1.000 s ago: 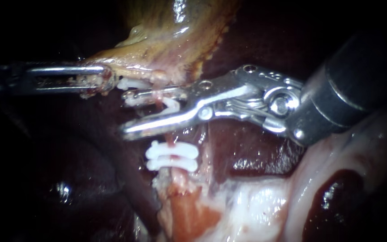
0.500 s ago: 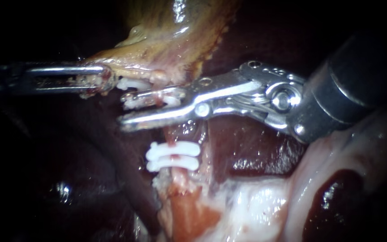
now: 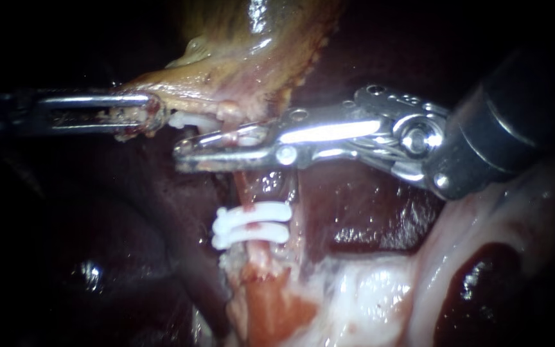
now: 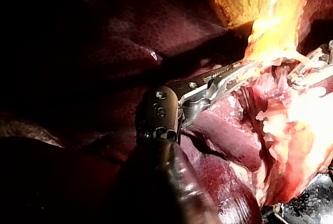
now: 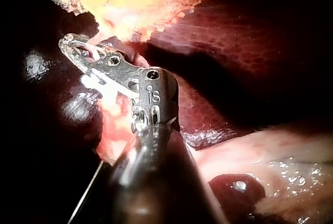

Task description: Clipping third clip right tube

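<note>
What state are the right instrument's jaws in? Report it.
Shut on a clip: the right instrument has its jaws nearly together, white clip pinched between them across the tube.

Surgical bench: liver (image 3: pixel 361 215), gallbladder (image 3: pixel 252 54), tube (image 3: pixel 244 190) with white clips (image 3: pixel 252 226)

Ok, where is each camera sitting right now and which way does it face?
Endoscope: close over the tissue, facing the thin pink tube; the left instrument grips the yellowish gallbladder, and the silver right instrument is shut on a white plastic clip.
Left wrist: on the left arm, looking along its dark shaft to its jaws.
Right wrist: likewise, along the right shaft.
Shared: both wrist views catch the other instrument.
</note>
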{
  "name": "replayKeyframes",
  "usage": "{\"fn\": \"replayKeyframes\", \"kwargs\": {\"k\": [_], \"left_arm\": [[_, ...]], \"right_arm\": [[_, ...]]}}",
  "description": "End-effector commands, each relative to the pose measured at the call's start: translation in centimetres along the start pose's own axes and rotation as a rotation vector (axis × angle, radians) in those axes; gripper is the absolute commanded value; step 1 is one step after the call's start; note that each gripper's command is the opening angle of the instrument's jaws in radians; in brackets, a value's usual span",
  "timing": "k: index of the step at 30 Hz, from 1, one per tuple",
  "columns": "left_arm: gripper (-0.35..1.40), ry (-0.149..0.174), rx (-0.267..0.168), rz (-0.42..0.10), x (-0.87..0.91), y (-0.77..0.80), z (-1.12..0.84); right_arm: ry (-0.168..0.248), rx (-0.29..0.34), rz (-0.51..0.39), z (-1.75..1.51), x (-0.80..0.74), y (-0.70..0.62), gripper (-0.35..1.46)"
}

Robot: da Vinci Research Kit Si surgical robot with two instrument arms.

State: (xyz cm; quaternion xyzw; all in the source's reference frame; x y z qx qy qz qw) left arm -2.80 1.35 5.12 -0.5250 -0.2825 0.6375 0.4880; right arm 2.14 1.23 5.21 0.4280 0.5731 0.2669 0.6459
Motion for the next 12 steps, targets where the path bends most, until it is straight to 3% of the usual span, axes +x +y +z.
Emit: {"fn": "replayKeyframes", "kwargs": {"k": [1,12], "left_arm": [[-0.35,0.0,0.0,0.0,0.0,0.0,0.0],[-0.35,0.0,0.0,0.0,0.0,0.0,0.0]], "right_arm": [[0.001,-0.002,-0.002,0.0,0.0,0.0,-0.35],[-0.003,-0.003,-0.004,0.0,-0.04,0.02,-0.35]]}}
